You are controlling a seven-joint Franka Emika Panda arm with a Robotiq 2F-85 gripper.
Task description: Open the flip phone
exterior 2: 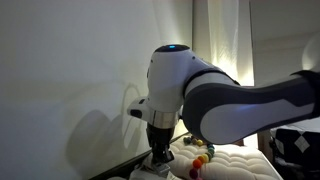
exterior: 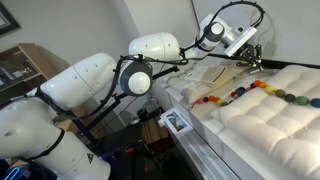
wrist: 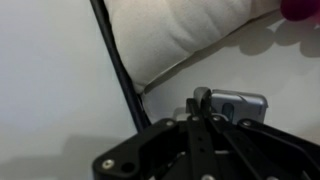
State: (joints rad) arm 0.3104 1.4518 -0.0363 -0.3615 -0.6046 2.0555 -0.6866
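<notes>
The flip phone (wrist: 243, 104) is a small silver-grey gadget lying on the smooth white surface beside the quilted cushion (wrist: 180, 35). It shows best in the wrist view, just right of my fingertips. My gripper (wrist: 200, 104) has its fingers drawn together, with the tips at the phone's left end. I cannot tell whether anything is pinched between them. In both exterior views the gripper (exterior: 252, 60) (exterior 2: 158, 156) points down at the far end of the cushion, and the phone is under it.
A string of multicoloured beads (exterior: 262, 90) (exterior 2: 204, 158) lies across the cushion close to the gripper. A white wall (wrist: 50, 90) and a dark bed-frame edge (wrist: 118, 70) run close beside it. The arm's large white links (exterior: 90, 80) fill the foreground.
</notes>
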